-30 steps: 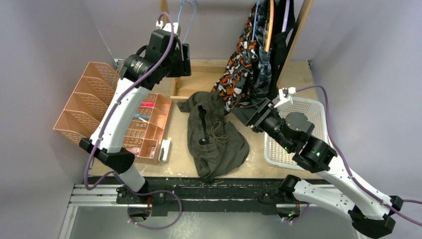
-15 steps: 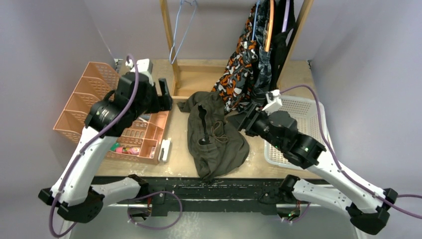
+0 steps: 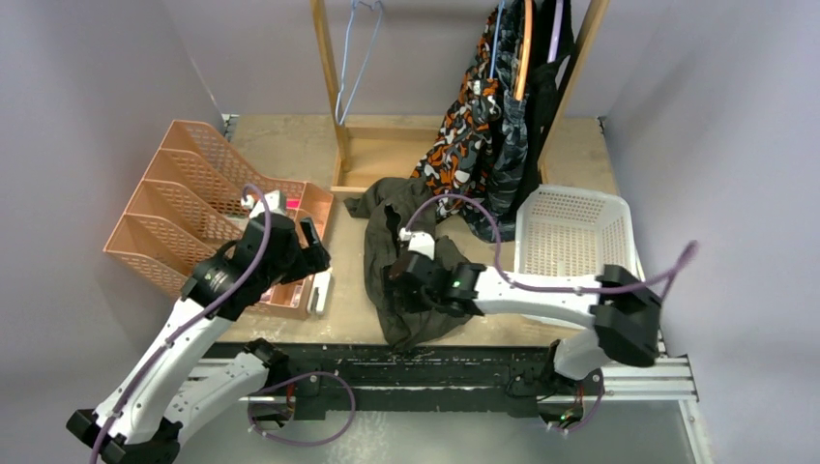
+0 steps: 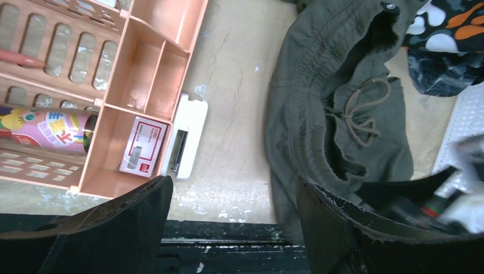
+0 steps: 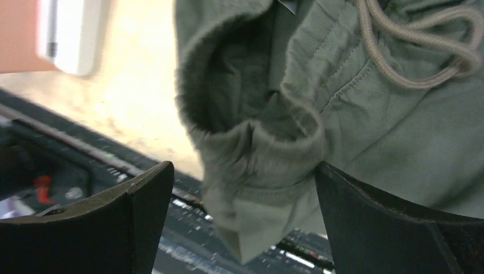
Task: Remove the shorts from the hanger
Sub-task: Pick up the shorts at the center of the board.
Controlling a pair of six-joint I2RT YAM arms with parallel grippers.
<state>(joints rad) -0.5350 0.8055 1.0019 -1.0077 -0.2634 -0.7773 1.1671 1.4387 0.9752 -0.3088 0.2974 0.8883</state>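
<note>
The olive green shorts [image 3: 418, 269] lie crumpled on the wooden table [image 3: 280, 155].

- **Left of them:** pink organiser [image 3: 295, 217].
- **Right:** white basket [image 3: 572, 230].
- **Behind:** orange camouflage shorts [image 3: 462, 135] on the rack [image 3: 329, 87].

The left fingers [image 4: 114, 228] are spread and empty. The right fingers [image 5: 114, 228] are spread wide astride an olive fold, gripping nothing. The walls are grey.
</note>
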